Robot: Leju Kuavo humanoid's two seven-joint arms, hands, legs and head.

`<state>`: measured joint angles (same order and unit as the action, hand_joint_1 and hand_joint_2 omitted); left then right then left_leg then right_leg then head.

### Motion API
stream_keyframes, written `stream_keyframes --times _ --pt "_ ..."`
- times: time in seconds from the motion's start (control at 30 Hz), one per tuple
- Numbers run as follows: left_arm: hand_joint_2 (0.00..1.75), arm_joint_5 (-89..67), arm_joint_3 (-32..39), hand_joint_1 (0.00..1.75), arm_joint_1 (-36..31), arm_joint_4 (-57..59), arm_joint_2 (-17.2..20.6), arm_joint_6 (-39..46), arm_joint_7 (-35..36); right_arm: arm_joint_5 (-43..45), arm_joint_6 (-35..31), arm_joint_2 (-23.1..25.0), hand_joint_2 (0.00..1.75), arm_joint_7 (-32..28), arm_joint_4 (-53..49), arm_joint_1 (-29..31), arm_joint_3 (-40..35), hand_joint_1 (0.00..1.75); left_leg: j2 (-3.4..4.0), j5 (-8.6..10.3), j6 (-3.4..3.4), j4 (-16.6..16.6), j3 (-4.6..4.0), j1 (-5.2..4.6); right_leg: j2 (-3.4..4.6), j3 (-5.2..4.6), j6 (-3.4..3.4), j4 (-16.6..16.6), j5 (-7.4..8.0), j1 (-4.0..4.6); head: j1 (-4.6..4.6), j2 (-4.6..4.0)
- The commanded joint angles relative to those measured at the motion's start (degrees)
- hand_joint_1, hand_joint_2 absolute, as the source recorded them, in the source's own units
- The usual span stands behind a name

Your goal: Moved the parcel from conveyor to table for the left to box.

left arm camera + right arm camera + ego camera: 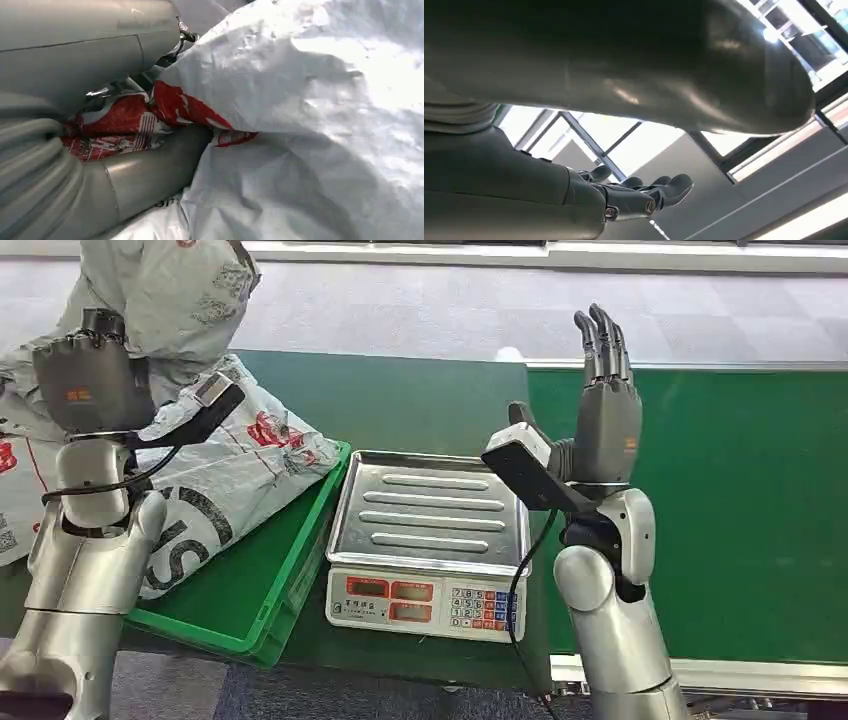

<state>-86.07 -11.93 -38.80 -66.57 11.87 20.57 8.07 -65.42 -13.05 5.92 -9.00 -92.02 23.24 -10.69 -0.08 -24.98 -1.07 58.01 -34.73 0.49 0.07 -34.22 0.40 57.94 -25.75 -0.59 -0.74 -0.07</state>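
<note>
My left hand clamps the crumpled grey plastic parcel above the green crate; my right hand is raised, fingers straight, holding nothing.

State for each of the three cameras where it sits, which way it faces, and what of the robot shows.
Head view: high on the body, looking down at the scale, green bin, conveyor; both arms show.
Left wrist view: behind the left hand, against the grey parcel.
Right wrist view: behind the raised right hand, facing the ceiling.
Head and left wrist views share the parcel.
</note>
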Motion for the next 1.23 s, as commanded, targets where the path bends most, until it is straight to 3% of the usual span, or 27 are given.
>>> stream_keyframes --times 0.03,0.07,0.17,0.4,0.47,0.57,0.6,0.67,0.73,0.77,0.8,0.87,0.97,1.07,1.13,1.23 --pt "1.75 -3.9 -7.4 0.00 0.7 26.9 -0.4 6.7 1.5 0.9 0.4 0.6 0.00 -0.6 5.2 4.2 -1.0 0.00 -0.04 0.06 0.08 -0.2 0.33 -0.10 -0.08 0.32 0.00 -0.2 0.00 -0.10 -0.02 0.00" --pt "0.00 -3.9 -7.3 0.00 0.6 27.5 -0.5 6.3 2.3 0.9 0.4 0.6 0.00 -0.6 5.0 4.0 -1.0 0.00 0.03 0.09 0.08 -0.2 0.29 -0.06 -0.02 0.29 0.00 -0.2 0.07 -0.07 0.00 0.00" --pt "0.00 -3.9 -8.3 0.00 -0.5 29.2 0.7 5.2 6.2 1.2 1.3 0.9 0.00 -0.6 4.6 4.9 -1.1 0.00 0.17 0.02 0.08 -0.1 0.17 -0.01 0.18 0.14 -0.01 -0.1 0.08 -0.05 -0.02 0.00" --pt "0.00 -3.9 -4.4 0.00 1.0 22.7 0.6 9.7 6.6 1.0 1.7 0.6 0.00 -0.1 4.2 4.4 -0.4 0.00 0.08 0.03 0.04 0.0 -0.11 0.00 0.07 -0.11 -0.06 -0.1 0.09 0.01 0.00 0.00" --pt "0.00 -3.9 3.8 0.00 3.2 16.7 -2.3 14.9 1.0 1.1 1.5 0.3 0.00 -0.3 3.9 3.5 -0.2 0.00 0.07 0.04 0.06 -0.1 -0.02 0.02 0.05 -0.01 -0.08 -0.1 0.10 0.04 -0.02 0.00" --pt "0.00 -3.9 4.2 0.00 3.6 15.3 -2.3 13.8 0.4 1.1 1.4 0.3 0.00 -0.2 3.8 3.2 -0.1 0.00 0.08 0.04 0.10 -0.1 -0.01 0.05 0.06 0.04 -0.06 -0.2 0.12 0.08 -0.02 0.00" --pt "0.00 -1.5 8.0 0.00 4.8 12.1 -4.1 18.8 -3.3 1.1 1.2 -0.1 0.00 -0.2 3.8 2.8 -0.2 0.00 0.05 0.03 0.07 0.0 -0.11 0.03 0.04 -0.09 -0.05 -0.1 0.09 0.05 0.00 0.00" --pt "0.00 -2.8 11.0 0.00 5.7 9.3 -5.3 16.9 -5.4 1.1 0.8 -0.2 0.00 -0.2 3.9 2.6 -0.2 0.00 0.01 0.05 0.10 -0.1 -0.02 0.03 0.00 0.03 -0.04 -0.2 0.10 0.06 0.00 0.00" --pt "0.00 17.7 18.3 0.00 8.3 -2.8 -10.6 19.4 -22.5 1.2 0.0 -0.7 0.00 0.0 3.9 2.0 -0.2 0.00 0.06 0.04 0.07 0.0 -0.12 0.03 0.06 -0.10 -0.05 -0.1 0.10 0.05 -0.02 0.00" --pt "0.00 24.4 19.7 0.00 8.8 -5.4 -12.2 19.4 -27.4 1.3 -0.3 -0.9 0.00 0.0 4.0 2.0 -0.2 0.00 -0.05 0.02 0.11 0.0 -0.15 0.06 -0.05 -0.05 -0.03 -0.2 0.08 0.08 0.00 0.00" --pt "0.00 41.0 19.6 0.00 10.4 -12.2 -13.4 17.8 -36.8 1.7 -1.0 -1.3 0.00 -0.1 4.6 2.1 -0.3 0.00 -0.12 0.03 0.10 0.0 -0.25 0.04 -0.12 -0.14 -0.02 -0.1 0.05 0.05 0.00 0.00" --pt "0.00 59.4 19.7 0.00 13.2 -25.3 -16.2 11.7 -44.8 2.3 -1.6 -1.4 0.00 -0.3 5.8 2.8 -0.3 0.00 -0.11 0.01 0.12 0.0 -0.22 0.07 -0.13 -0.08 -0.02 -0.1 0.06 0.09 0.00 0.00" --pt "0.00 81.9 21.3 0.00 15.7 -45.4 -20.9 2.5 -46.2 3.1 -2.1 -0.8 0.00 -0.6 8.5 5.0 -0.5 0.00 0.05 -0.09 0.15 0.1 -0.26 0.08 0.05 -0.15 0.01 -0.1 0.04 0.08 0.00 0.00" --pt "0.00 82.3 22.1 0.00 16.7 -47.9 -21.0 1.7 -45.0 3.2 -2.2 -0.7 0.00 -0.6 8.8 5.2 -0.6 0.00 0.37 -0.10 0.08 0.1 -0.34 0.06 0.35 -0.36 -0.04 0.0 0.12 0.06 0.00 0.00" --pt "0.00 93.7 23.7 0.00 18.6 -49.9 -22.2 -4.8 -48.0 3.7 -2.8 -0.4 0.00 -1.0 8.2 4.7 -0.4 0.00 0.26 -0.06 0.06 0.1 -0.28 0.03 0.23 -0.29 -0.04 -0.1 0.09 0.03 0.00 0.00" --pt "0.00 104.2 25.9 0.00 22.2 -52.9 -24.4 -15.0 -46.8 9.5 -2.3 0.6 0.00 -4.0 6.0 3.7 0.8 0.00 0.32 -0.06 0.07 -0.1 -0.16 -0.03 0.27 -0.18 -0.05 -0.1 0.10 -0.01 -0.02 0.00"
